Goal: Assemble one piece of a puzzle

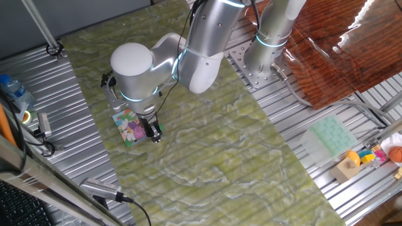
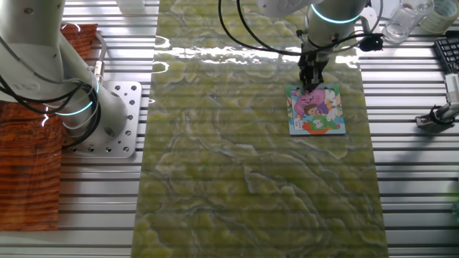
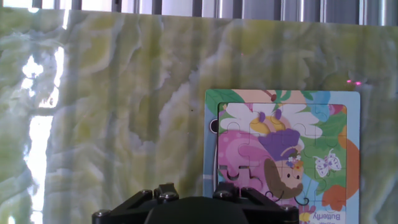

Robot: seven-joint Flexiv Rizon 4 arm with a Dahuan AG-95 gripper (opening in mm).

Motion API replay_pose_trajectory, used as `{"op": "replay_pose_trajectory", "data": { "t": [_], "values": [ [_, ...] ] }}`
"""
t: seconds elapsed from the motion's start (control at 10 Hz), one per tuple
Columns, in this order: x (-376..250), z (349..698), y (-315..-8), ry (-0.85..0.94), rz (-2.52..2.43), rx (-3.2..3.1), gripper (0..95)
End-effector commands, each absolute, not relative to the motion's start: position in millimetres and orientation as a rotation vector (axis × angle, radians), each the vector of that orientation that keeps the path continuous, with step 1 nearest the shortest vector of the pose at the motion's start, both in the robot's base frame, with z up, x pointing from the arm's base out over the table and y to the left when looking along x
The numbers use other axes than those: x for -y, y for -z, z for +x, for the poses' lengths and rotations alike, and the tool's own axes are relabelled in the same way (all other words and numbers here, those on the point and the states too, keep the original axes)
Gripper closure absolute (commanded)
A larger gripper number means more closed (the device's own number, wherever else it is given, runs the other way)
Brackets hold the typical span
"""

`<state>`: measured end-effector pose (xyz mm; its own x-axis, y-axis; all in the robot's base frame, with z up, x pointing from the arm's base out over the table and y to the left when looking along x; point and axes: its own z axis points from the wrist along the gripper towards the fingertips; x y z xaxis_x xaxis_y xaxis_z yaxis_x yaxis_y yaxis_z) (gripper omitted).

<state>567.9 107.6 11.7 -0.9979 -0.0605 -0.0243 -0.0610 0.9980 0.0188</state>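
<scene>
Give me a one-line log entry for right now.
claw: over puzzle edge, state unclear | piece: not visible | surface: green mat

One fixed view looks down from high, facing 1 o'clock. The other looks steeply down from the opposite side. Both show the puzzle point(image 1: 130, 127). The hand view sits close above it.

One puzzle point(image 2: 316, 110) lies on the worktop point(image 2: 251, 179), near its edge. One robot arm is in view: its gripper over the puzzle, its base mounted off the worktop's long edge. Beside the worktop lie one pale green moulded tray point(image 1: 331, 137) and one plastic bottle point(image 1: 16, 91).
</scene>
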Motion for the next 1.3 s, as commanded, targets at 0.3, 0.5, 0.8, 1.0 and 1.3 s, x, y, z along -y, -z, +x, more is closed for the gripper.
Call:
{"op": "replay_pose_trajectory", "data": {
  "t": [0.3,0.5,0.8,1.0,1.3],
  "values": [
    [-104.3,568.5,-10.0,-0.018,-0.102,-3.112,57.0],
    [-103.4,570.6,-10.8,-0.025,-0.103,-3.111,57.0],
    [-104.0,572.5,-10.6,-0.035,-0.096,-3.107,57.0],
    [-104.5,572.5,-13.8,-0.031,-0.102,-3.113,57.0],
    [-104.8,572.6,-17.8,-0.033,-0.115,-3.121,57.0]
  ]
}}
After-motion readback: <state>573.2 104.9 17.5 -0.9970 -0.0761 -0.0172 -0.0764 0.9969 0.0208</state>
